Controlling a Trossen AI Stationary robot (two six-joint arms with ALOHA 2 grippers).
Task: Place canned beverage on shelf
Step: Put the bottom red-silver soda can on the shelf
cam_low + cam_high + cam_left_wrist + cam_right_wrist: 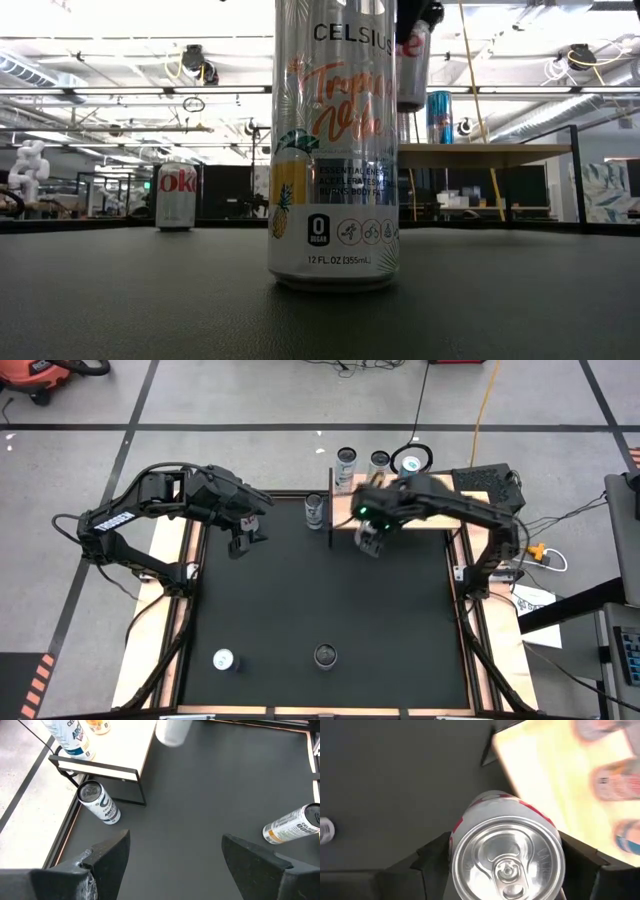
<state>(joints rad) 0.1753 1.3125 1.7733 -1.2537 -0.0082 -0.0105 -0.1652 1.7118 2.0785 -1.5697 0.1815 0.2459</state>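
The right gripper (370, 543) pinches a can (507, 855) by the shelf (440, 520) edge. The left gripper (240, 543) hangs spread over bare mat (320, 600).

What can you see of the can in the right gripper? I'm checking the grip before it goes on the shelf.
The can is silver aluminium with red lettering on its side and an unopened pull-tab top. It sits between the right gripper's two dark fingers, one against each side, lifted off the black mat. It hangs beside the shelf's corner, apparently not touching it. In the low view it shows partly hidden behind a nearer can.
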